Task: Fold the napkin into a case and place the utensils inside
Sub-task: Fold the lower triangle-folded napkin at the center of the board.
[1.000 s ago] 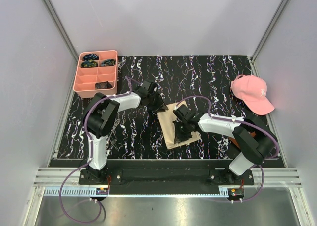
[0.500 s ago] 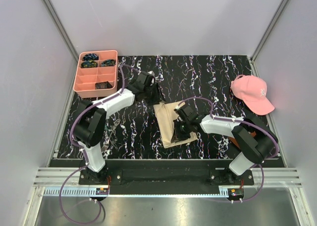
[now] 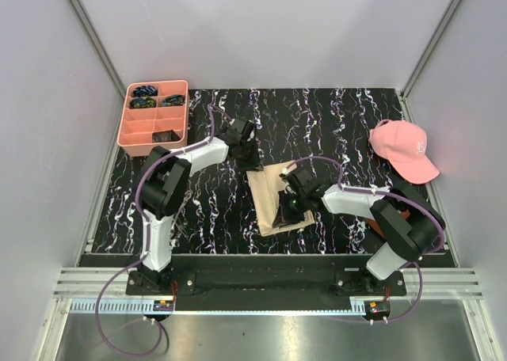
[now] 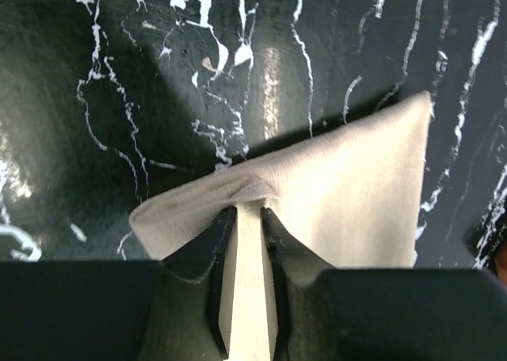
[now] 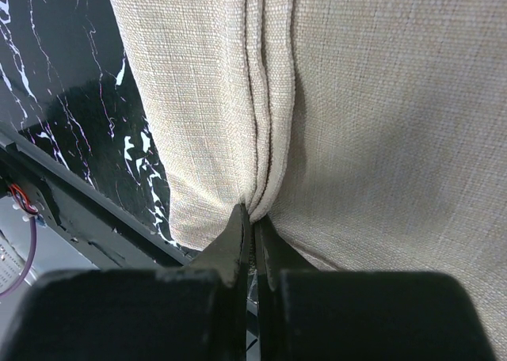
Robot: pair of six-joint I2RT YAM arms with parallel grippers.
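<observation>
- The napkin (image 3: 264,196) lies near the middle of the black marbled desk (image 3: 333,115), between my two arms. It is a tan cloth, already folded into layers.
- My left hand (image 4: 249,210) is at the napkin's far corner, closed down to a narrow gap. A raised ridge of the cloth runs between its jaws, so it has hold of the napkin there.
- That corner is lifted a little off the desk, and it throws a shadow underneath.
- My right hand (image 5: 253,222) is pressed fully together on the near part of the napkin, with a pleat of stacked edges pinched at its tips.
- A pink compartment tray (image 3: 127,135) sits at the far left corner of the desk, well apart from the napkin.
- A pink cap (image 3: 402,149) rests at the right edge.
</observation>
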